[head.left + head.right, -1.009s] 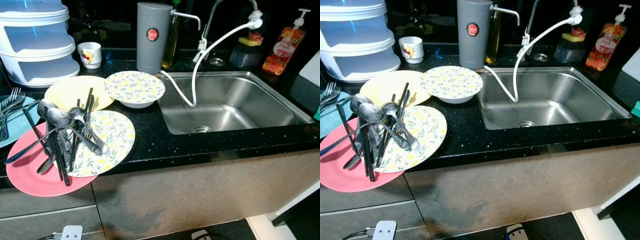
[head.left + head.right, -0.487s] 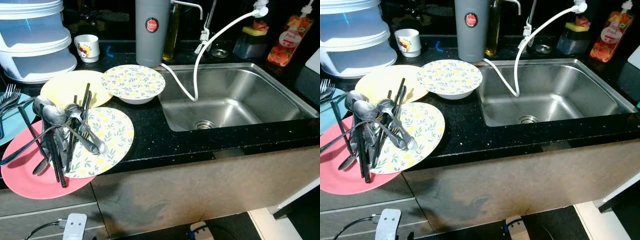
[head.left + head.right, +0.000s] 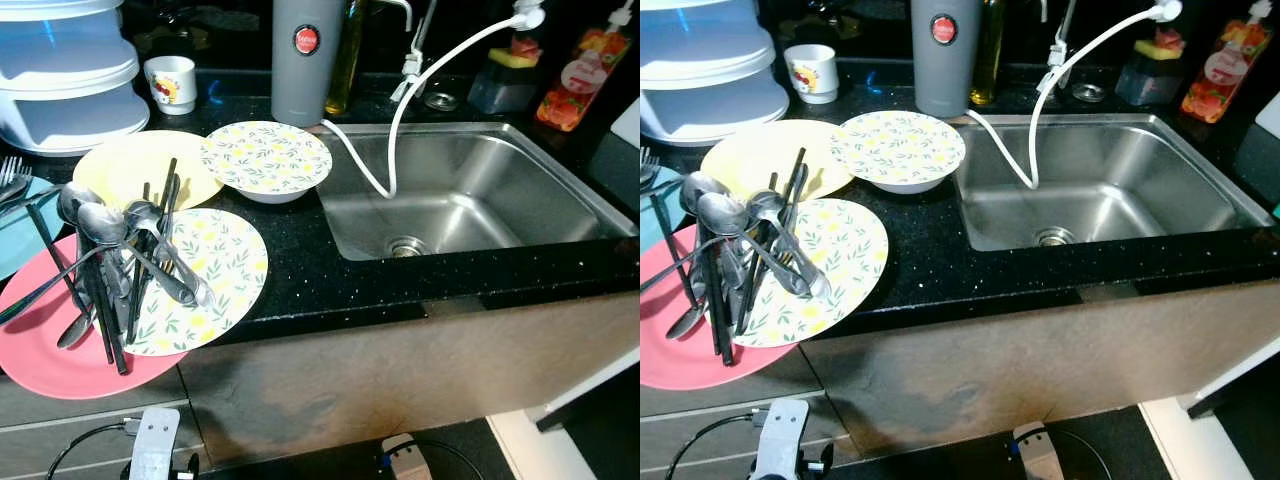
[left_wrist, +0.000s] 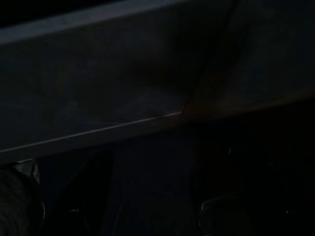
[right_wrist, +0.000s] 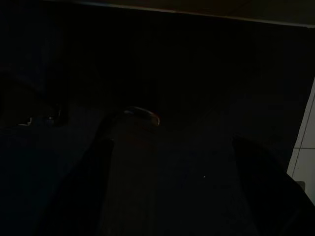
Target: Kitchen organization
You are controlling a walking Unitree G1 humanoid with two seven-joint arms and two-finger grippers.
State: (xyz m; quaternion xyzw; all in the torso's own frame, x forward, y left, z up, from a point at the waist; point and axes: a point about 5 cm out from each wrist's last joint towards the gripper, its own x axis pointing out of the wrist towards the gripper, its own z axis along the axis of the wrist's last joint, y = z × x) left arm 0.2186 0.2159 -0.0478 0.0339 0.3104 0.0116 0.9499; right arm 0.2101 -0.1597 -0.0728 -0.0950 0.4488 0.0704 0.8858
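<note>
Looking down past the brown cabinet front (image 3: 400, 370), the robot's own left gripper, with a white mount and a black cable (image 3: 155, 455), is seen above the floor at the near edge. Both wrist views are very dark: in the right wrist view the right hand (image 5: 172, 187) is made out as two dark fingers (image 5: 86, 187) held well apart with nothing between them, while the left hand's opening cannot be told from the left wrist view.

On the black speckled desk (image 3: 330, 280), a round pink plate (image 3: 40, 350) is laid nearest, overhanging the front edge. A floral-patterned flat plate (image 3: 215, 275) is set partly over it, and a loose heap of metal spoons and black chopsticks (image 3: 120, 255) is spread across both. A pale blue plate (image 3: 15, 240) with metal forks (image 3: 10, 180) is seen just beyond, at the far left. A plain yellow plate (image 3: 125, 170) follows, touching a floral-rimmed white bowl (image 3: 265, 160).

To the right, a stainless steel sink (image 3: 470, 190) is sunk into the desk, with a white hose (image 3: 400, 120) dangling into it. Farthest back stand a white tiered container (image 3: 65, 70), a small white printed mug (image 3: 170, 82), a tall grey canister with a red badge (image 3: 305, 55), and an orange soap pump bottle (image 3: 575, 85).
</note>
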